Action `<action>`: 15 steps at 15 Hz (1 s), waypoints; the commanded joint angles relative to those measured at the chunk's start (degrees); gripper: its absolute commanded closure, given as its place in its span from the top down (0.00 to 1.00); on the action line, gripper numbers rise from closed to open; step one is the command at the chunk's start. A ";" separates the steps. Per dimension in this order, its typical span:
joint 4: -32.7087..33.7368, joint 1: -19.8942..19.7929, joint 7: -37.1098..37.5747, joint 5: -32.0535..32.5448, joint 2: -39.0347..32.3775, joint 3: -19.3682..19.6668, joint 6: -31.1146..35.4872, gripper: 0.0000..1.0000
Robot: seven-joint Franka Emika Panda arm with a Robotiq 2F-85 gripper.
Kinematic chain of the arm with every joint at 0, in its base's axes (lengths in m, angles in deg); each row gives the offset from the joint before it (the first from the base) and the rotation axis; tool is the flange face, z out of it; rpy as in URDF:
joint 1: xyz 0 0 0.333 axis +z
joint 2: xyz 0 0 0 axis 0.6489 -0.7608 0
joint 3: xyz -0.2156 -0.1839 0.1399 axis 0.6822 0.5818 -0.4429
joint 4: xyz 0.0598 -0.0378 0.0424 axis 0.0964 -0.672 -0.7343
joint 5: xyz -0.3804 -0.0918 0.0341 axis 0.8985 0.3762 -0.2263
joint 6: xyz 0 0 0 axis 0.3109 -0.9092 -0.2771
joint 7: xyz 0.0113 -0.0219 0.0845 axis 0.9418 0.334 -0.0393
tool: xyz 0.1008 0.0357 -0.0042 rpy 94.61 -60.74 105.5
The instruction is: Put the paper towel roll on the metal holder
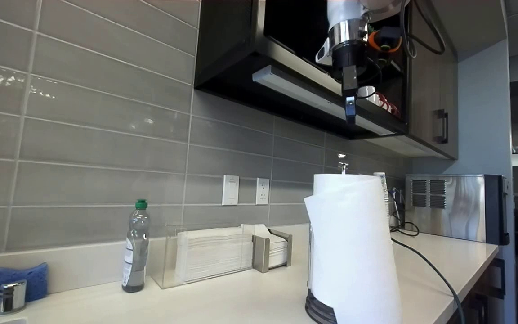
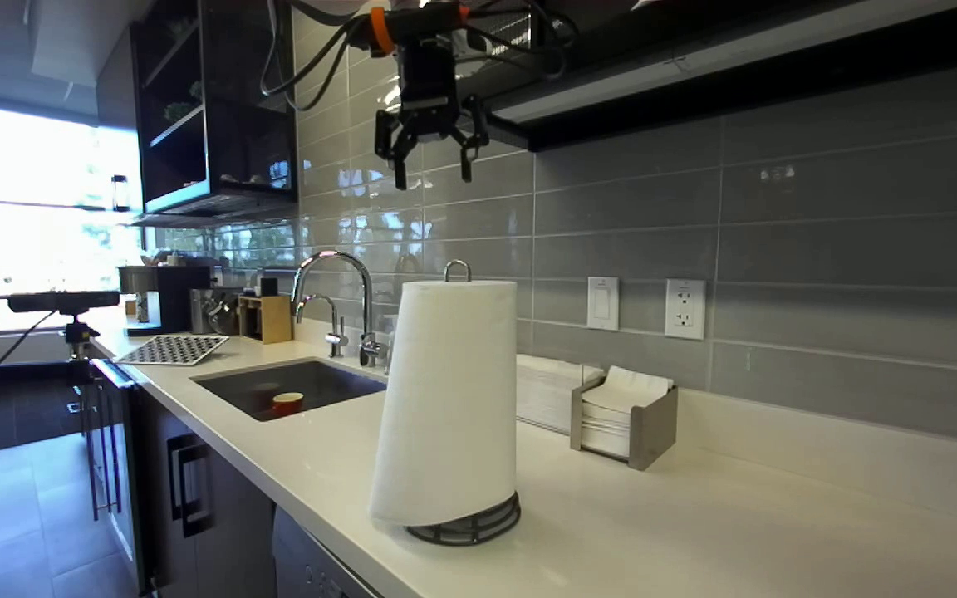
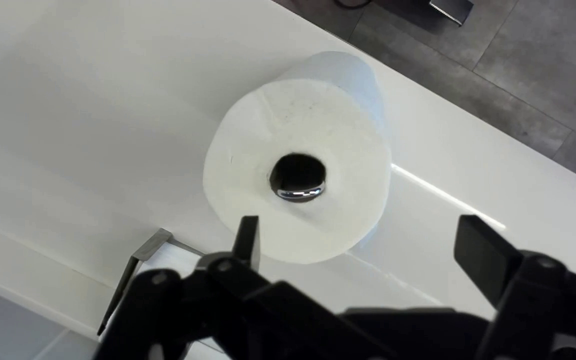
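The paper towel roll (image 1: 353, 252) is a tall white cylinder standing upright around the metal holder. It also shows in an exterior view (image 2: 452, 407) and from above in the wrist view (image 3: 298, 115). The metal holder's looped top (image 2: 457, 267) sticks out above the roll, and its dark wire base (image 2: 478, 525) shows below. In the wrist view the shiny loop (image 3: 300, 193) sits in the roll's hole. The rod's middle is hidden inside the roll. A paper sheet hangs loose at the side. My gripper (image 2: 433, 176) is open and empty, well above the roll, touching nothing; its fingers (image 3: 358, 225) are wide apart.
A napkin box (image 1: 212, 254) and a metal napkin tray (image 2: 628, 419) stand by the wall. A soap bottle (image 1: 136, 252) and blue sponge (image 1: 29, 283) are near the sink (image 2: 312, 386). Cabinets with a light bar (image 1: 313, 96) hang close to the arm. The counter edge (image 2: 312, 519) is near the roll.
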 commanded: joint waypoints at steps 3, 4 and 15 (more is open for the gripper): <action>1.58 -0.55 0.96 0.97 -0.34 -0.92 -0.70 1.00; 2.04 -0.21 1.98 0.30 -1.59 -1.29 0.15 1.00; 0.38 -0.47 1.40 -0.07 -0.37 -1.57 1.02 1.00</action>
